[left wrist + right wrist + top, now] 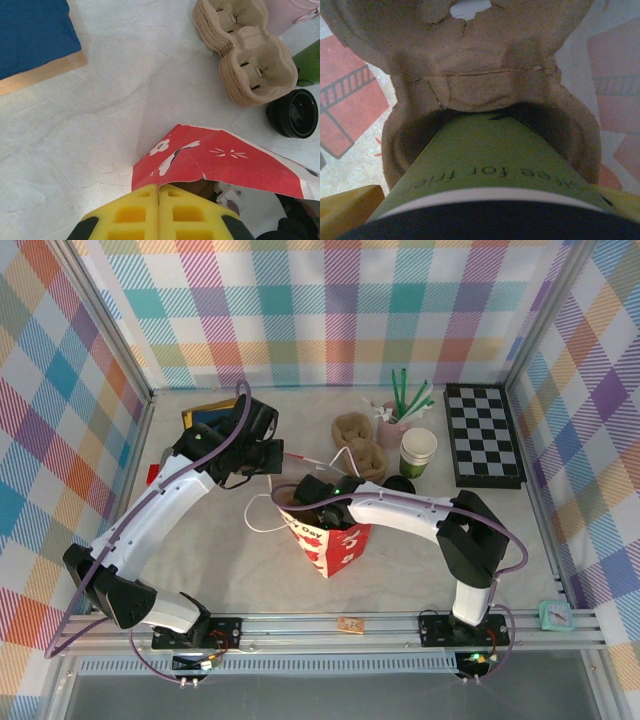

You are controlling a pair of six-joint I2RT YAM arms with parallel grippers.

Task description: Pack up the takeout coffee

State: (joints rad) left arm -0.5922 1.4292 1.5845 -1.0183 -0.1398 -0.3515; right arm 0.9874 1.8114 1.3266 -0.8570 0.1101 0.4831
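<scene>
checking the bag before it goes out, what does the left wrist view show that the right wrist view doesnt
Left wrist: the left gripper shut on the rim of the red bag, a stack of pulp carriers, a loose black lid and a blue board. Right wrist: the takeout coffee seated in a pulp carrier. Both: the bag, its outside in the first, apparently its printed inside in the second.

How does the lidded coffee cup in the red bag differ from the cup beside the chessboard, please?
The takeout coffee wears a black lid; the lidless cup is open on top. The takeout coffee sits in a pulp carrier inside the red bag; the lidless cup stands on the table. Both are green paper cups.
</scene>
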